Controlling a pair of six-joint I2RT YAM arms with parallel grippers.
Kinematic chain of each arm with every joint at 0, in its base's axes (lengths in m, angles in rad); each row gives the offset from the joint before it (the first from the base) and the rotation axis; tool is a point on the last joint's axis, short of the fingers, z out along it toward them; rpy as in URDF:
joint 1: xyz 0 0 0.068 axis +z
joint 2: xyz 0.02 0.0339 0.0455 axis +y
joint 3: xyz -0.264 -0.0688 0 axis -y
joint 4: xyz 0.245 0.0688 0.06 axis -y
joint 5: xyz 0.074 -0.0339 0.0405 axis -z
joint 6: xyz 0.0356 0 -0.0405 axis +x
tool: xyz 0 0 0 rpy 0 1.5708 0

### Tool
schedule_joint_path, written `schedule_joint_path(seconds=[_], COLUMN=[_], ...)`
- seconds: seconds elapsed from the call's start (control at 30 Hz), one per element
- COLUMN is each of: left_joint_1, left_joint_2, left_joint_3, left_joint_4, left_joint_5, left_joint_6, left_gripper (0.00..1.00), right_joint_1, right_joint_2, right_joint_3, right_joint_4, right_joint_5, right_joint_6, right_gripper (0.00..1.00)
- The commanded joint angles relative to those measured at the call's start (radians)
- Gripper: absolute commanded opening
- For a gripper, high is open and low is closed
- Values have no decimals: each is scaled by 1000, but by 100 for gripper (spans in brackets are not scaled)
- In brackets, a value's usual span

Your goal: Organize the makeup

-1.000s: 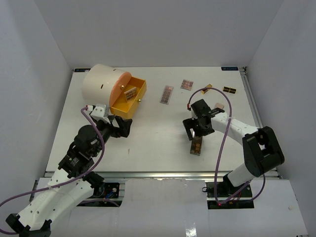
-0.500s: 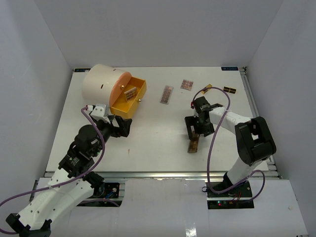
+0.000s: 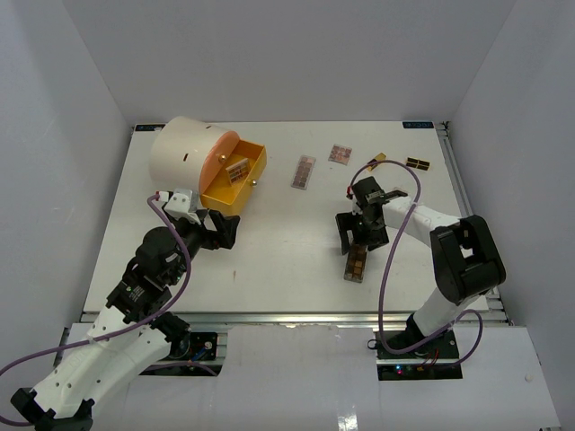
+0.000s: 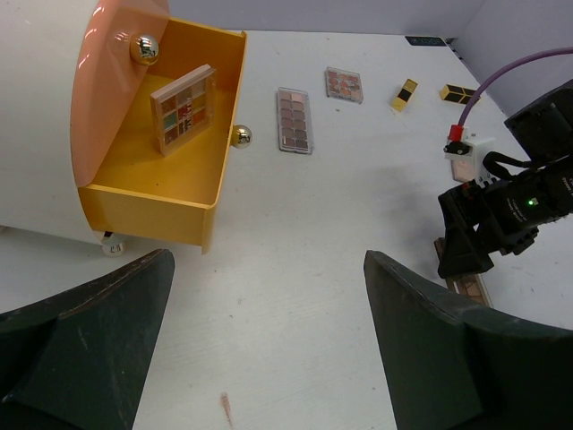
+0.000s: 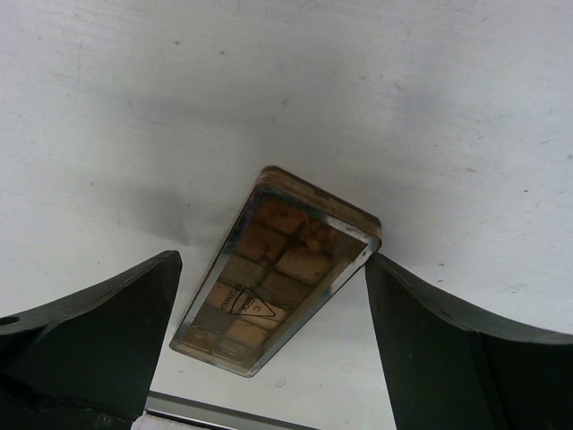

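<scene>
Palette (image 5: 277, 269) shifted slightly, rectangular, clear-lidded, brown squares

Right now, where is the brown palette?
The brown palette sits on the table's right side, directly beneath the open right gripper, its wrist view showing it between the fingers.

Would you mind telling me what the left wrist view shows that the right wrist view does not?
Only left wrist: the yellow drawer holding a leaning palette, plus a long palette, square palette, lipstick and compact on the table. Only right wrist: the individual pans and label of the brown palette. Both: that palette, the open right end effector astride it, the white table.
</scene>
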Motion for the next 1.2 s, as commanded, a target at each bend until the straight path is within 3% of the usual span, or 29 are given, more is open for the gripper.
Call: schedule_joint_path(seconds=[0.0, 0.27, 0.5, 0.73, 0.87, 1.03, 1.17], left_joint_1=[8, 8, 9, 12, 12, 12, 12], left_joint_2=[-3, 4, 0, 2, 1, -2, -3], left_joint_3=[-9, -9, -12, -10, -10, -10, -11], left_joint_4=[5, 3, 0, 2, 0, 2, 0], left_joint_5=[-7, -9, -16, -10, -12, -12, -11], left_joint_6=[-5, -7, -8, -6, -6, -8, -7], left_gripper=[98, 98, 98, 98, 98, 98, 98], right_joint_1=[14, 14, 26, 31, 39, 57, 79], right_joint_2=[-66, -21, 53, 67, 104, 110, 100], right_joint_3=[-66, -61, -25, -19, -1, 4, -6], right_joint_4=[4, 17, 0, 3, -9, -10, -1], right_joint_5=[-75, -48, 56, 83, 104, 129, 150], right_joint_6=[48, 63, 61, 61, 56, 49, 46], right_gripper=[87, 88, 68, 57, 60, 77, 79])
